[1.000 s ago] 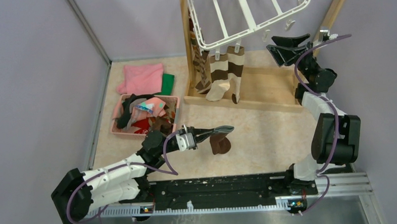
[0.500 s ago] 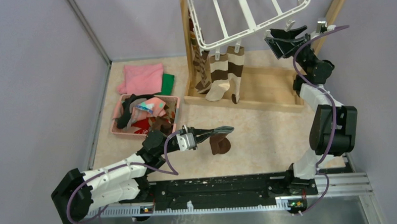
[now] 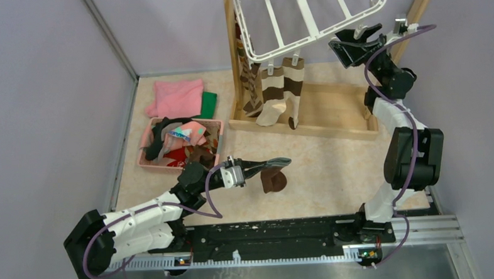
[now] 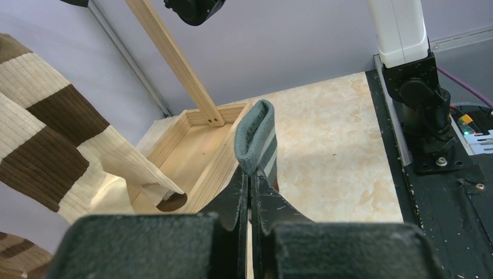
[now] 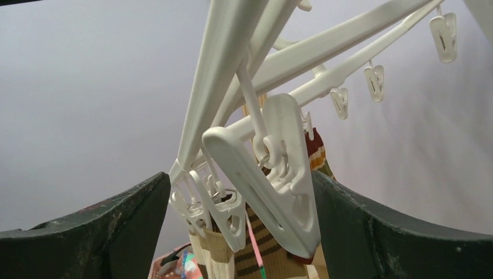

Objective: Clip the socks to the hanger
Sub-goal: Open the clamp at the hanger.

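At hanger (image 5: 221, 58) right edge, right gripper (image 5: 239, 180) jaws apart — white clip (image 5: 273, 168) between them. Low at centre, left gripper (image 4: 250, 192) clamped on grey sock (image 4: 256, 133) cuff — striped socks (image 3: 280, 94) hang clipped beneath hanger.

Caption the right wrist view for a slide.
Open right gripper flanks a white clip dangling beneath the hanger, one finger on each side.

No readable text, label or number (any view).
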### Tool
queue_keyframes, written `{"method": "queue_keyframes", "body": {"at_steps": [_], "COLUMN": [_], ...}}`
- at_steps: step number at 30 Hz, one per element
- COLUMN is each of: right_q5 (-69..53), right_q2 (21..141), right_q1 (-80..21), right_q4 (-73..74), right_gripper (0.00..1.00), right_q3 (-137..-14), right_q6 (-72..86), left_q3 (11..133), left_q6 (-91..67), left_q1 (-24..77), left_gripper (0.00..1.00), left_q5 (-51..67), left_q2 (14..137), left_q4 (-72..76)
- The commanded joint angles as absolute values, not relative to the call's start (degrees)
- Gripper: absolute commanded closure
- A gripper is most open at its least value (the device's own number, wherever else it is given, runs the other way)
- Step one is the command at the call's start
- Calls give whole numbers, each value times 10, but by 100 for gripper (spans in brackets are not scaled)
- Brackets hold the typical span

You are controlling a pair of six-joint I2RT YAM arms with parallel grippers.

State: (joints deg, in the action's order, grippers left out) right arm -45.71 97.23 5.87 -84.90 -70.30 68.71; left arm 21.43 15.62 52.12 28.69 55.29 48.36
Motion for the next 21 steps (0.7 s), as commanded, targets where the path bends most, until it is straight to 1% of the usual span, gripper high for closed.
{"method": "queue_keyframes", "body": {"at_steps": [1,21], "right_q5": [-467,-514], "right_q2": [981,990], "right_q1": [54,49], "right_q4": [-987,-987], "right_gripper": [12,16], "right_q3": [-736,-777], "right_q6": [695,699], "left_q3": [240,246], "left_q6": [168,168], "left_q1": [520,520], "left_gripper": [100,100], "left_q5": [297,302], "left_q2": [558,560], "left_q4": [495,491]}}
